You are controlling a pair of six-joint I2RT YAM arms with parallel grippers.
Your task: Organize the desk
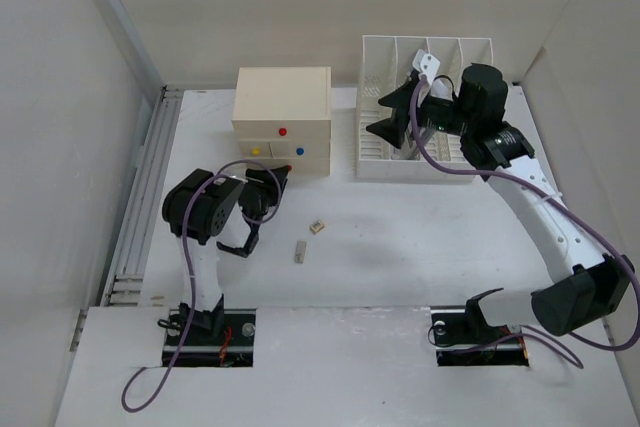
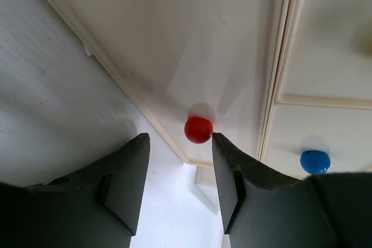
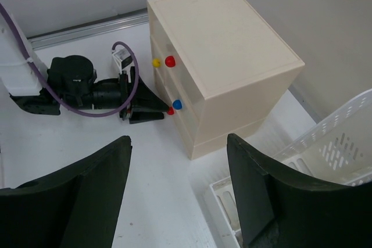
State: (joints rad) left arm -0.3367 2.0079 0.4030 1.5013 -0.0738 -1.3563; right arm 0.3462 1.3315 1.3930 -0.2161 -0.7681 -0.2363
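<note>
Two pincers of yours, both spread apart: left pincer faces round red knob on cream multi-drawer box; right pincer above white slotted rack; broad matte white table beneath both.

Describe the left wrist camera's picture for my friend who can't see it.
The left gripper, its two dark fingers apart, points at a red knob on a cream drawer box. A blue knob sits to the right, and the white desk lies at left.
</note>
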